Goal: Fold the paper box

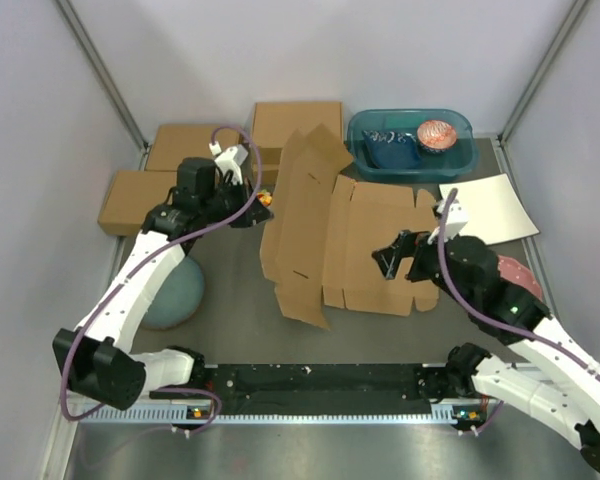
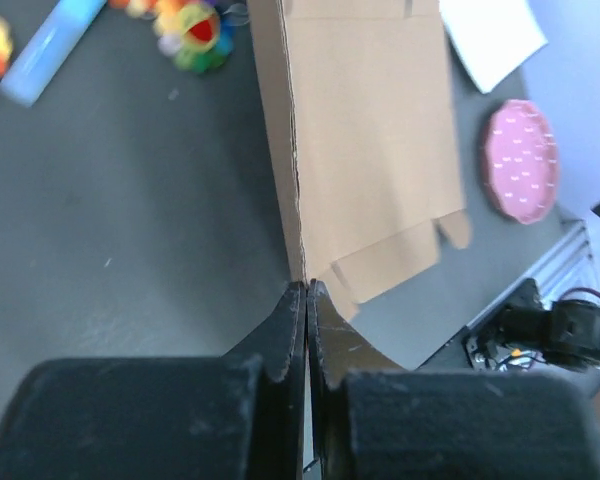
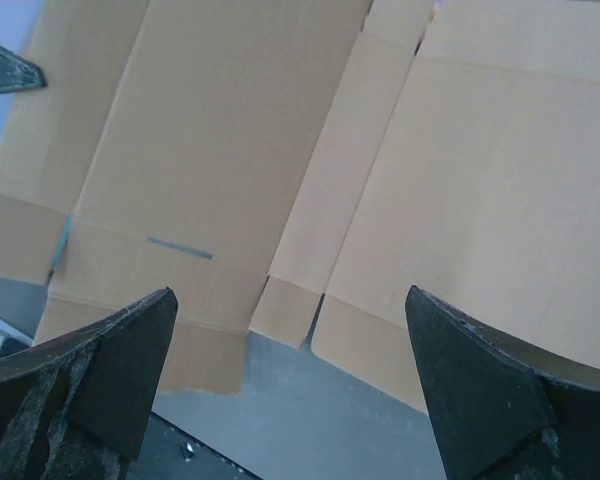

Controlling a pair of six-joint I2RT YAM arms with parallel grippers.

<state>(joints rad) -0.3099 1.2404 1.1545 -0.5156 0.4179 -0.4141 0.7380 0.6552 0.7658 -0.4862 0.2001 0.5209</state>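
Observation:
The paper box (image 1: pixel 365 240) is a brown die-cut sheet in the middle of the table. Its right half lies flat and its left panel (image 1: pixel 305 215) stands raised and tilted. My left gripper (image 1: pixel 263 207) is at that panel's left edge. In the left wrist view its jaws (image 2: pixel 307 287) are pressed together, with the thin edge of the cardboard (image 2: pixel 370 150) running into the tips. My right gripper (image 1: pixel 392 262) hovers over the flat right half, near its front edge. Its wide-apart fingers (image 3: pixel 290 291) frame the cardboard (image 3: pixel 230 130) without touching it.
Three ready-made cardboard boxes (image 1: pixel 135 200) (image 1: pixel 190 145) (image 1: pixel 295 125) stand at the back left. A teal bin (image 1: pixel 410 168) sits at the back, with a white sheet (image 1: pixel 490 205) to its right. A pink disc (image 1: pixel 515 272), a blue-green dome (image 1: pixel 175 290) and colourful toys (image 2: pixel 195 25) lie around. A black rail (image 1: pixel 320 380) runs along the front.

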